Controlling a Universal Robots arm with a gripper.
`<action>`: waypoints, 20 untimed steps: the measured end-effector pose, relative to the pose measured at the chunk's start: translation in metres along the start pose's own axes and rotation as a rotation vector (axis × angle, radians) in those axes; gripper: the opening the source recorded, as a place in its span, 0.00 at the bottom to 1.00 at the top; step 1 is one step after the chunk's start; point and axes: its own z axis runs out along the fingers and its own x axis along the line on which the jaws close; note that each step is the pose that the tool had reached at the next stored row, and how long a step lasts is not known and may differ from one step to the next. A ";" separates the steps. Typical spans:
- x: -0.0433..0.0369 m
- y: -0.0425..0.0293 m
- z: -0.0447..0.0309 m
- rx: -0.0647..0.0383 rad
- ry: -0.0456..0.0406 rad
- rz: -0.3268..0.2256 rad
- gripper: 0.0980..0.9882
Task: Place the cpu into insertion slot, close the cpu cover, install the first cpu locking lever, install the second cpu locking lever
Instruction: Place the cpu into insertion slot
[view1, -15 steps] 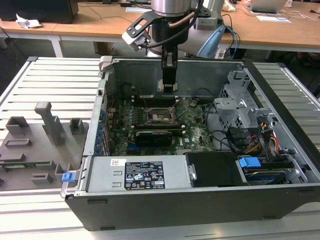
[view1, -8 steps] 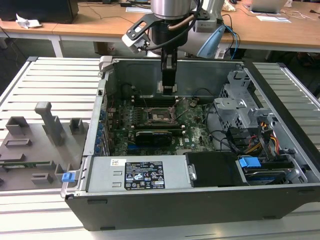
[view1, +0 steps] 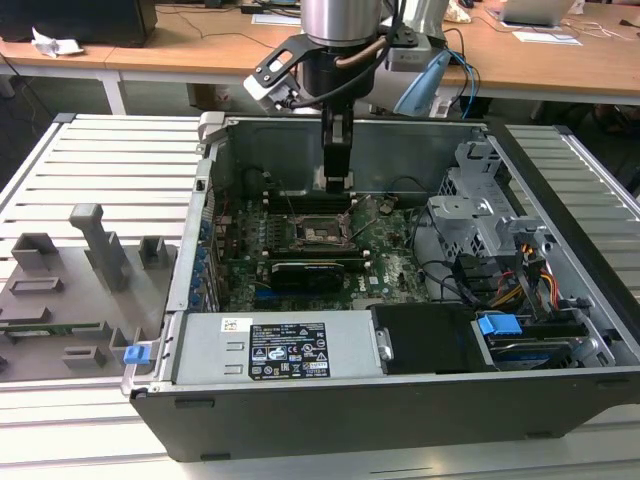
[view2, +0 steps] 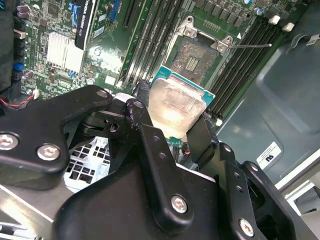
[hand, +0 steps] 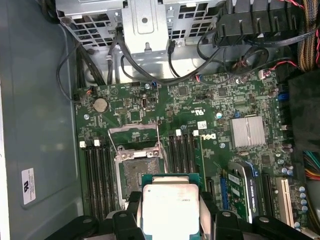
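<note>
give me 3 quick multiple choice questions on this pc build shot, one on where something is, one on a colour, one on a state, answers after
1. Where is the cpu?
A) seated in the insertion slot
B) held in the gripper
C) in a person's hand

2. What colour is the cpu's edge around its metal top?
A) red
B) yellow
C) blue-green

3. The insertion slot is:
A) empty and uncovered
B) filled with a chip
C) shut under its cover

Answers:
1 B, the gripper clamps its sides in both wrist views.
2 C, a teal border rings the silver top.
3 A, its bare contact field shows in the second wrist view.
</note>
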 end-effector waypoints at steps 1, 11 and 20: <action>0.0000 0.0000 0.0007 0.000 0.0000 0.000 0.50; -0.0001 -0.0013 0.0097 0.000 -0.0001 0.000 0.50; -0.0002 -0.0032 0.0272 0.001 0.0099 -0.137 0.50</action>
